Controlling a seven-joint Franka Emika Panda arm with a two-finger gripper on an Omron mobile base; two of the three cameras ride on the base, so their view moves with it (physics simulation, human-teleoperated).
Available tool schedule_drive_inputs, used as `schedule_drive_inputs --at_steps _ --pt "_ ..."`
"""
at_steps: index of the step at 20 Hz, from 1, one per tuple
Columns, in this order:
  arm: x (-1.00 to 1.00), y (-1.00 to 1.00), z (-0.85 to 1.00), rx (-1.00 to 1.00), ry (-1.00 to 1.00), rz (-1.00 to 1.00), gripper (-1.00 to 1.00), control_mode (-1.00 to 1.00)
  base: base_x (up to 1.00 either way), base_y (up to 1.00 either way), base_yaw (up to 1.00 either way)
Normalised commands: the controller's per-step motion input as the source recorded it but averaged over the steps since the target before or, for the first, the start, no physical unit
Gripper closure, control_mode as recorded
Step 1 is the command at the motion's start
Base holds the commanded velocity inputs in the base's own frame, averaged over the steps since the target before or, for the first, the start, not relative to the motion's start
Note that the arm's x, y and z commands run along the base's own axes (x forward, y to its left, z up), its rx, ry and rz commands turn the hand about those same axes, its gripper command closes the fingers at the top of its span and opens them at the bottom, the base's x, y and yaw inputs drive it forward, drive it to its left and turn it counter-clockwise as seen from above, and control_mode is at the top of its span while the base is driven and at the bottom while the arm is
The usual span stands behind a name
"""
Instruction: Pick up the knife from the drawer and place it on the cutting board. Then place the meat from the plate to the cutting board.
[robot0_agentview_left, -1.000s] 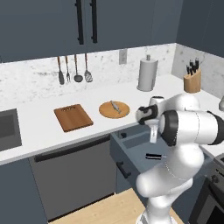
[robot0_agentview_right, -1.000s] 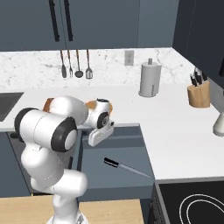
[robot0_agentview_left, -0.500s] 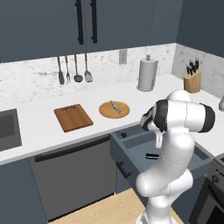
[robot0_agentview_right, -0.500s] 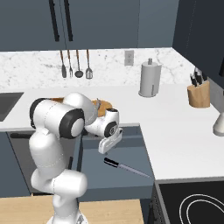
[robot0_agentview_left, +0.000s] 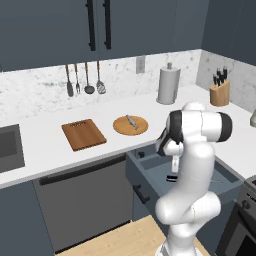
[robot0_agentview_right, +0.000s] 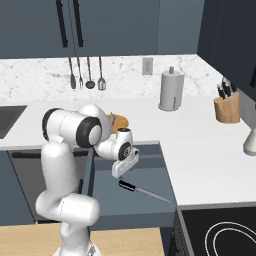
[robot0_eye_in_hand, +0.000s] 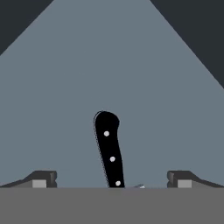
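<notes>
The drawer (robot0_agentview_left: 150, 164) stands pulled out under the counter, and the knife (robot0_agentview_right: 128, 186) lies on its grey floor (robot0_agentview_right: 147, 175) with its silver blade pointing right. My gripper (robot0_agentview_right: 120, 173) hangs open just above the black handle (robot0_eye_in_hand: 109, 146). In the hand view the handle lies between the fingertips (robot0_eye_in_hand: 42, 179), which are spread wide and do not touch it. Left on the counter is the reddish-brown cutting board (robot0_agentview_left: 83, 134). Beside it the round tan plate (robot0_agentview_left: 130, 125) holds the grey meat (robot0_agentview_left: 131, 121).
A paper towel roll (robot0_agentview_left: 168, 84) and a knife block (robot0_agentview_left: 220, 93) stand at the back right of the counter. Utensils (robot0_agentview_left: 85, 80) hang on the wall. The sink (robot0_agentview_left: 10, 148) is at far left and a black stove top (robot0_agentview_right: 220, 235) at lower right.
The hand has dropped from counter height down into the open drawer, and now sits right over the knife handle. The knife has not moved.
</notes>
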Motion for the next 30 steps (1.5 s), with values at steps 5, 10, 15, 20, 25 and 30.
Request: schedule_drive_inputs --at_steps 5,10,15,20,25,30 --pt "0.08 0.03 -0.33 -0.03 -0.02 0.0 -1.0 -1.0 0.0 0.0 0.0" --pt "-0.05 -0.02 -0.27 0.0 0.0 0.0 -1.0 -1.0 0.0 0.0 0.0" --pt "0.0 0.0 -0.37 -0.03 0.0 0.0 -1.0 -1.0 0.0 0.0 0.0" --pt "0.0 -0.06 -0.34 -0.01 0.0 0.0 -1.0 -1.0 0.0 0.0 0.0" --pt "0.0 -0.05 -0.44 0.0 0.0 0.0 -1.0 -1.0 0.0 0.0 0.0" --pt "-0.11 0.0 -0.93 -0.04 0.0 0.04 1.0 -1.0 0.0 0.0 0.0"
